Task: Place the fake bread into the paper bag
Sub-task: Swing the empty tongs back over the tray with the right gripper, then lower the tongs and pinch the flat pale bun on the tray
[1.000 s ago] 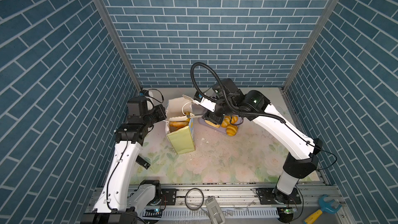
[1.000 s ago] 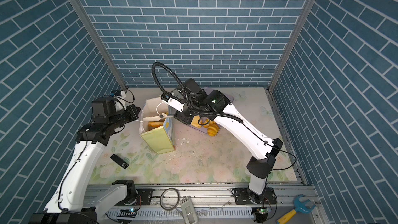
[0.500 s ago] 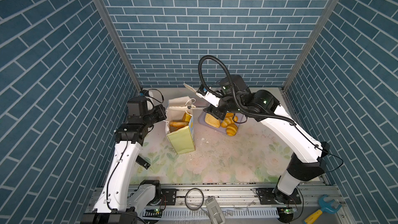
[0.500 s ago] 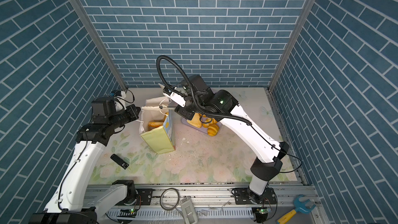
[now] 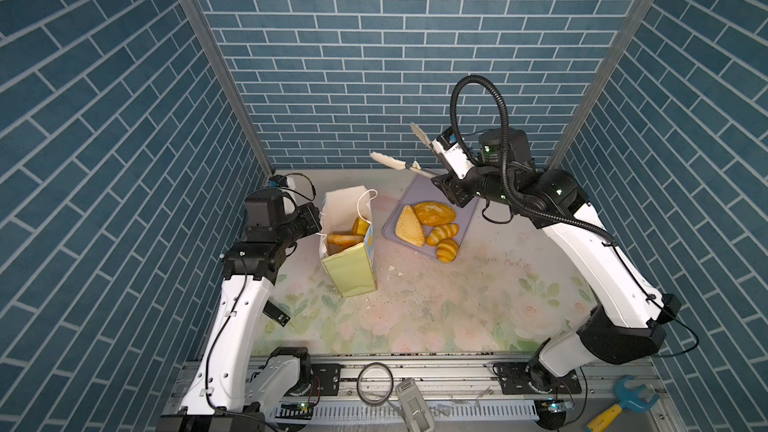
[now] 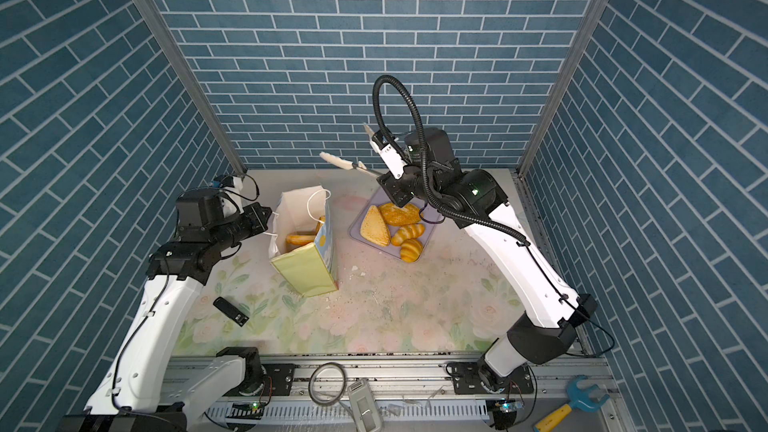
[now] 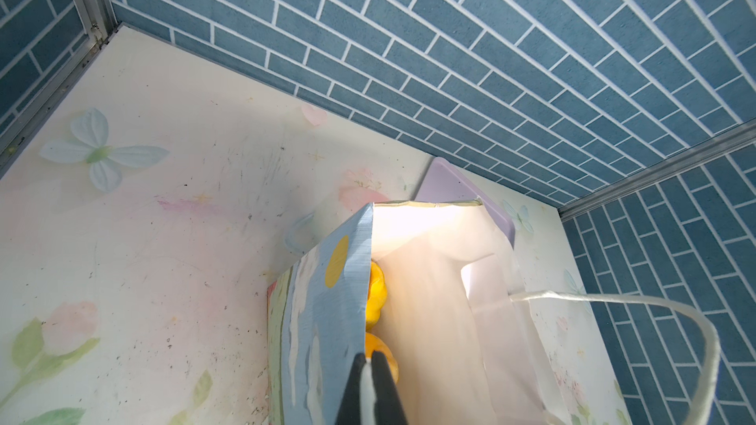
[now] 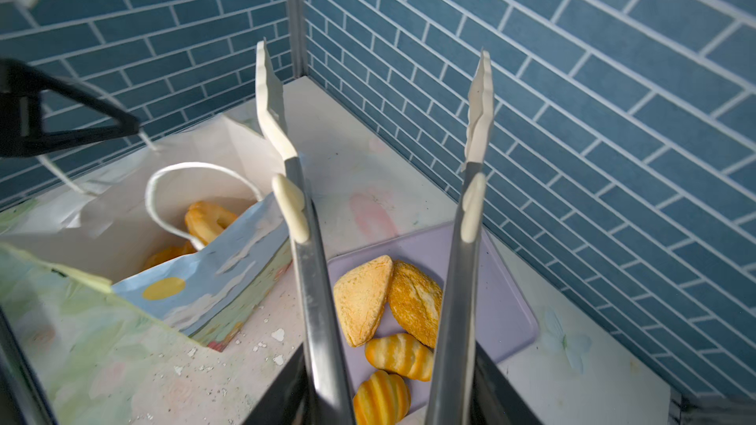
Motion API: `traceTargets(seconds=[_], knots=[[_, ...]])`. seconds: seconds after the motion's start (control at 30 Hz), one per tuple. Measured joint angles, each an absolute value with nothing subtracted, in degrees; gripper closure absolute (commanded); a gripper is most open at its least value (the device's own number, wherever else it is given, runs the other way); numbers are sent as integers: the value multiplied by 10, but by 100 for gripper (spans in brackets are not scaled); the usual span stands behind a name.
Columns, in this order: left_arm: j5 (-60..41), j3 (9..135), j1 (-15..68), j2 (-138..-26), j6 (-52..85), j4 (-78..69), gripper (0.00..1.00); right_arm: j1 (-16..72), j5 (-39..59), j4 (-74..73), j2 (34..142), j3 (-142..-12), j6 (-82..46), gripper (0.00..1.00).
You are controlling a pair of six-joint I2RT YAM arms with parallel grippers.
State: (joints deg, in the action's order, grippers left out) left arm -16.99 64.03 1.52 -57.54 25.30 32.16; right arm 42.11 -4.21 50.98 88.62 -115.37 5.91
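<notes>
My left gripper [image 7: 369,361] is pinched shut on the white cord handle [image 7: 367,402] of the tall yellow-green and light-blue paper bag [image 8: 212,280]. The bag stands open just beyond my fingertips, with a glossy orange ring bun [image 8: 208,218] and more fake bread inside. My right gripper [image 8: 388,378] clamps steel tongs with white tips [image 8: 311,280]. The tips are spread, empty and raised. Below them on the flat lavender tray [image 8: 505,312] lie a triangular slice [image 8: 362,300], a seeded loaf [image 8: 415,304] and two ridged rolls [image 8: 399,355].

bread [image 5: 344,239] in bag [image 5: 351,276], tray [image 5: 409,193] right of bag
</notes>
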Motion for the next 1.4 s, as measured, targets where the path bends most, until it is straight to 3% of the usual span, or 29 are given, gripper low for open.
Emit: traceTargets(seconds=[0.53, 1.07, 1.4], knots=[[-173, 648, 15, -597, 247, 325, 97, 234, 3, 510, 887, -984, -45, 46], [-171, 675, 15, -624, 229, 340, 97, 238, 95, 558, 922, -931, -40, 49], [-166, 676, 15, -622, 227, 341, 97, 311, 105, 594, 942, -931, -13, 52]])
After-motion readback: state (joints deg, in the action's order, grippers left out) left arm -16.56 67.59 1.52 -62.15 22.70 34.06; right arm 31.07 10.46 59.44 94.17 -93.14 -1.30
